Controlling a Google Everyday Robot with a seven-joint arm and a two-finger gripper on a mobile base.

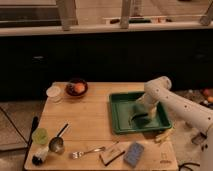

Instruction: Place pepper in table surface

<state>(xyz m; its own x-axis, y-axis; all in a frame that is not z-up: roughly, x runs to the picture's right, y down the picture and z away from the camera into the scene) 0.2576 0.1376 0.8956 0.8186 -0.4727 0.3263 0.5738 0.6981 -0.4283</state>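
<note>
The pepper point(134, 120) is a thin, curved dark green shape lying in the square green tray point(120, 102) on the right half of the table surface point(92, 117). My gripper point(140, 112) comes in from the right on the white arm point(185, 110). It is down inside the tray, right over the pepper's upper end. The arm's end hides part of the pepper.
A dark bowl with an orange fruit point(76, 87) and a white cup point(53, 92) stand at the back left. A green cup point(40, 136), a metal scoop point(59, 143), a fork point(87, 151), a brown block point(112, 154) and a blue pad point(134, 154) lie along the front edge.
</note>
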